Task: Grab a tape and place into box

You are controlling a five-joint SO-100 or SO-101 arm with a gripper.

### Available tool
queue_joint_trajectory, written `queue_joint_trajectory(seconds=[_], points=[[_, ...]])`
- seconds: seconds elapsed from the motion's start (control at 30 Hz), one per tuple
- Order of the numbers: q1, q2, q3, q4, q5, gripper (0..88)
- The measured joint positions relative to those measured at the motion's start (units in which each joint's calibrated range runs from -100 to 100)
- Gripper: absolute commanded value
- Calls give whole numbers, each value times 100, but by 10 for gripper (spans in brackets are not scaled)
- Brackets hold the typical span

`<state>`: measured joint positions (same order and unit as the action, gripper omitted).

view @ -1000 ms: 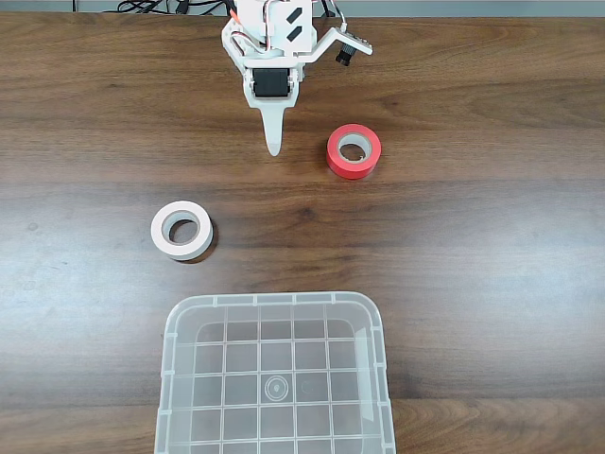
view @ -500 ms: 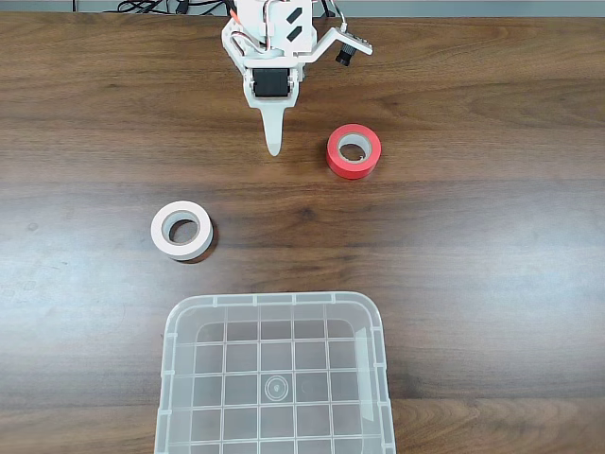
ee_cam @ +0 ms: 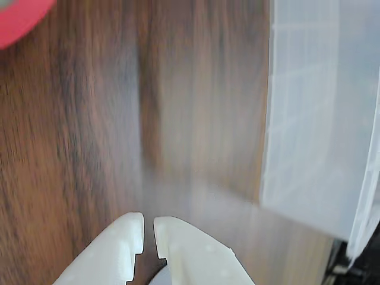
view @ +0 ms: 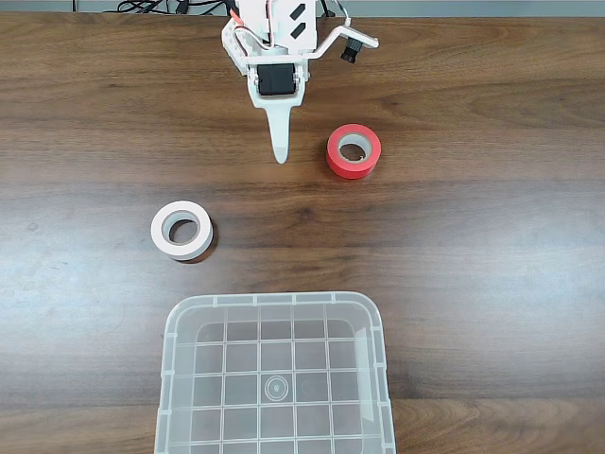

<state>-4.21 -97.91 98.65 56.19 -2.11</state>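
The red tape (view: 354,150) lies flat on the wooden table, right of my gripper (view: 280,156), a roll's width away. In the wrist view only its red edge (ee_cam: 21,21) peeks in at the top left corner, blurred. My gripper (ee_cam: 148,222) is shut with nothing between its white fingers, tips nearly touching. The clear box (view: 275,377) stands at the near edge of the table in the fixed view; its translucent wall (ee_cam: 320,119) fills the right side of the wrist view.
A white tape roll (view: 181,230) lies flat left of centre, between the gripper and the box. Black cables (view: 161,6) run along the far table edge behind the arm's base.
The arm has shifted slightly to the right and extended a little, so the fingertip sits closer to the red tape. Tapes and box have not moved.
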Motion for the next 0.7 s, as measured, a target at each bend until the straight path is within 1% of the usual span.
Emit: queue_joint_trajectory(seconds=[0.37,0.53,0.7], points=[[-1630,0,-578,0,0,13],[-2044,0,-578,288,0,13],[-2194,0,-578,754,0,13]])
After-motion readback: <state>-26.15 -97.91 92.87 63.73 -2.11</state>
